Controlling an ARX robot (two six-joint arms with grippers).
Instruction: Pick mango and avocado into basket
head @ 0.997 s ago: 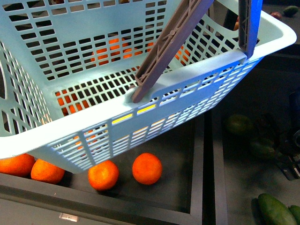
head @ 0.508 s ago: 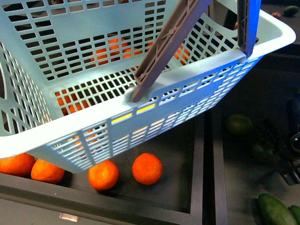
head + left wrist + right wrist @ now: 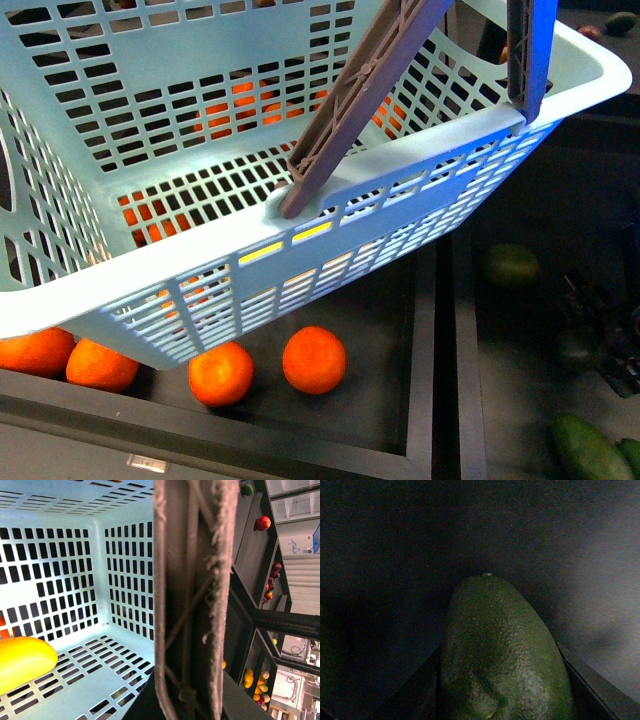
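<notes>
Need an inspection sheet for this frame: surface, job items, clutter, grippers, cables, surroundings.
Surface: dark shelf trays, split into compartments.
Job's things: basket tilted above the trays; mango on its floor; avocado between the right gripper's fingers.
Clutter: oranges under the basket; green fruit in the compartment to their right.
Grippers: left gripper's fingers around the basket handle; right gripper around the avocado, grip unconfirmed.
Cables: nothing seen.
Surroundings: further shelves holding fruit.

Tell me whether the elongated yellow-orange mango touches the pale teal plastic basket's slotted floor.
Touching. The left wrist view shows the elongated yellow-orange mango lying directly on the slotted floor of the pale teal plastic basket, no gap beneath.
</notes>
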